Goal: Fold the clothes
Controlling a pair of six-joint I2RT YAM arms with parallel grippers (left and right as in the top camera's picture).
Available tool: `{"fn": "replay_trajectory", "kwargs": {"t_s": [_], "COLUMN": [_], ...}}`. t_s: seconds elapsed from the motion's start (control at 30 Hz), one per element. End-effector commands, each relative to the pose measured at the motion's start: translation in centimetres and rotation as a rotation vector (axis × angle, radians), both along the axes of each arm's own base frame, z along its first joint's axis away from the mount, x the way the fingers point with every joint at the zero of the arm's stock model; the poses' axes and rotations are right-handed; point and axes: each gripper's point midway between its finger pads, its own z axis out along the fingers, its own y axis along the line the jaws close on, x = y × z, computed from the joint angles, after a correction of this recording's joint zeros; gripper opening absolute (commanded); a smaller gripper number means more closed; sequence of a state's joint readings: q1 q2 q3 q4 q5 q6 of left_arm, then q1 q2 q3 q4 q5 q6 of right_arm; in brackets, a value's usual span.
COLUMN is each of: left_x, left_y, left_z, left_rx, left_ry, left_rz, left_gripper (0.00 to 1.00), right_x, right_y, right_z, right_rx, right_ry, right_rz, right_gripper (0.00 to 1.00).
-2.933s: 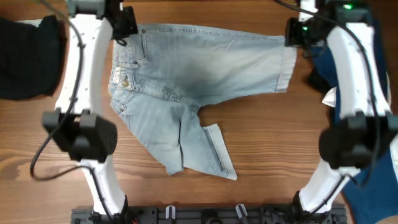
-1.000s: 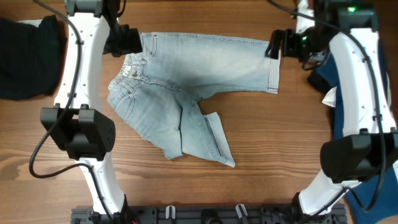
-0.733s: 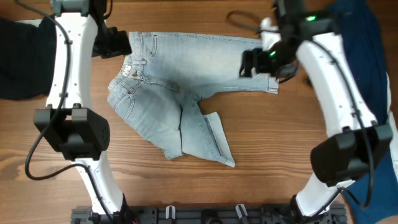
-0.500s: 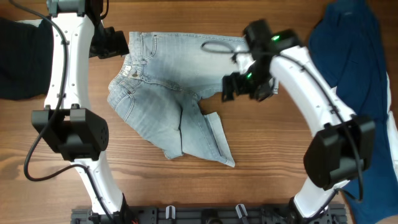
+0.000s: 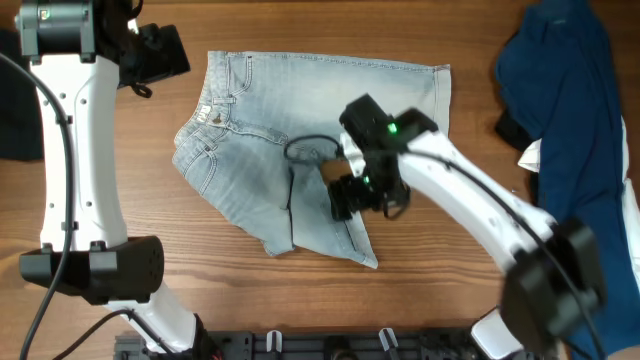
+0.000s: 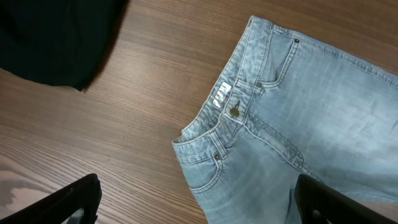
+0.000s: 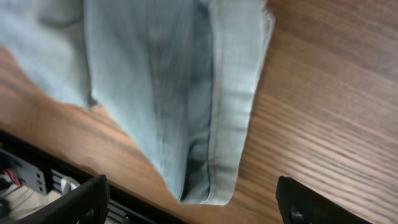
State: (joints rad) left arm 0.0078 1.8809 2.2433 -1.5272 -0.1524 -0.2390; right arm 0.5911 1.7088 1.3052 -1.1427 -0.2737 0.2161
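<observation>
Denim sets the problem I'm steering over. The faded denim shorts [image 5: 300, 110] lie spread and unfolded on the wooden table [image 5: 450, 300]. Their waistband [image 5: 205, 115] is to my left and one leg [image 5: 390, 95] runs straight out to the right along the far side. The other leg [image 5: 310, 215] slants toward the near edge and ends in a hemmed cuff [image 7: 233, 112]. As I judge it, the next move turns on that near cuff. My right gripper [image 7: 193, 194] hangs directly above it, touching nothing, fingers spread wide and empty. From the right wrist camera the cuff band's long axis runs top to bottom through the gap between the fingers. Denim lies to one side of it and bare wood to the other, so the line between my fingers crosses the band rather than following it. I reckon a straight descent would straddle the hem and let me pinch across its width without turning the wrist. My left gripper [image 6: 196, 186] is just as wide and just as empty. It sits off the cloth beyond the far-left corner of the waistband, with the metal button [image 6: 234, 112] ahead of it and a black cloth [image 6: 56, 37] off to one side. The right arm is plainly the nearer to the slanted leg. The left is better placed for the waist. A dark blue garment [image 5: 570, 110] lies well apart on the right.
</observation>
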Motion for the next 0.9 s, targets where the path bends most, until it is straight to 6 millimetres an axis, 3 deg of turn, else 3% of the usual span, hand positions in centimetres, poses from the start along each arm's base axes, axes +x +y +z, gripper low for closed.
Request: {"fn": "replay_trajectory", "kwargs": {"t_s": [0.0, 0.07, 0.23, 0.4, 0.6, 0.87], "left_x": [0.4, 0.2, 0.4, 0.7, 0.7, 0.7], "left_y": [0.1, -0.1, -0.3, -0.3, -0.3, -0.3], "left_z": [-0.6, -0.7, -0.7, -0.5, -0.5, -0.5], "left_rx": [-0.004, -0.013, -0.021, -0.021, -0.021, -0.021], "left_ry": [0.012, 0.020, 0.012, -0.004, -0.004, -0.003], "left_rz": [0.005, 0.001, -0.004, -0.004, -0.003, -0.003], "left_gripper": [1.00, 1.00, 1.00, 1.00, 1.00, 1.00], "right_x": [-2.8, -5.4, -7.3, -6.8, -5.8, -6.0], "right_y": [-0.2, -0.4, 0.4, -1.1, -1.9, -1.7], "right_z": [1.6, 1.0, -2.5, -5.5, -6.6, -6.7], "right_rx": [0.030, 0.040, 0.045, -0.039, -0.073, -0.064], "right_ry": [-0.065, -0.058, -0.089, -0.169, -0.227, -0.216], "right_rz": [-0.003, 0.007, 0.059, 0.006, -0.033, -0.043], "right_gripper": [0.87, 0.87, 0.84, 0.78, 0.74, 0.42]}}
